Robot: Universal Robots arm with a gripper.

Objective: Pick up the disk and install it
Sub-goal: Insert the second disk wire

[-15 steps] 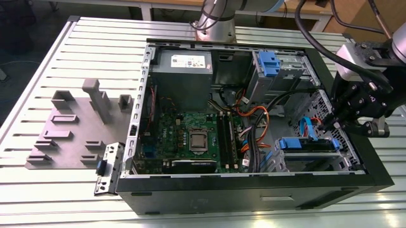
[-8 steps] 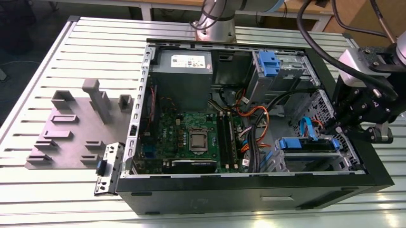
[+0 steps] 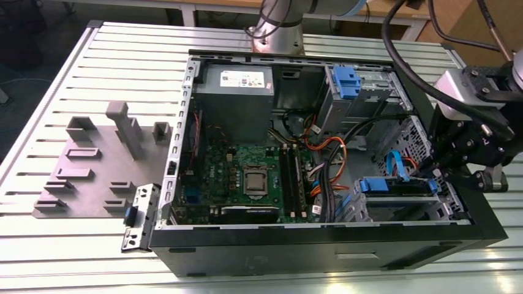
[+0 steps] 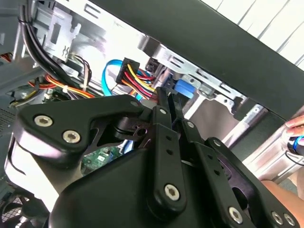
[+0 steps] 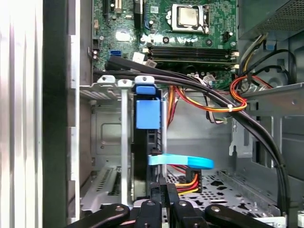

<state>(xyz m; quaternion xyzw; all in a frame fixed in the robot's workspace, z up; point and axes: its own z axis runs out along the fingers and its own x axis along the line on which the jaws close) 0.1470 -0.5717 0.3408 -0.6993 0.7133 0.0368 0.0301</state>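
Shut, or as good as: in the second wrist view, finds the gripper (image 4: 167, 96) with its two slim black fingers (image 4: 162, 102) drawn together to a narrow slit and most likely something thin pinched between them. Same in the first wrist view, with the gripper (image 5: 164, 192) narrow. Points straight at the disk (image 5: 147, 113), standing edge-on in the lower metal drive cage (image 5: 107, 142), blue carrier tab up at the cage's mouth and dark body running down behind it. Cannot tell whether the tips touch the disk or stop just short. Just beside the tips, meets a plug with red, yellow and black wires (image 4: 137, 78) and a flat light-blue data cable (image 5: 180, 162) curving across the bay. Further in, passes thick black cables (image 5: 199, 85) slung over the cage, then the green motherboard (image 5: 190, 45) with its processor socket (image 5: 190, 15). In the exterior view, places the gripper (image 3: 447, 174) at the open computer case (image 3: 327, 245) on the exterior view's right, reaching over the wall toward the disk (image 3: 383, 185) in that lower cage. Above it, picks out the upper bay with its blue bracket (image 3: 347, 82) and a grey power supply (image 3: 237, 79). Outside the case, takes in a grey fixture plate (image 3: 98, 165) on the slotted table (image 3: 49, 257), and a person's fingers (image 4: 295, 124) at the second wrist view's edge.
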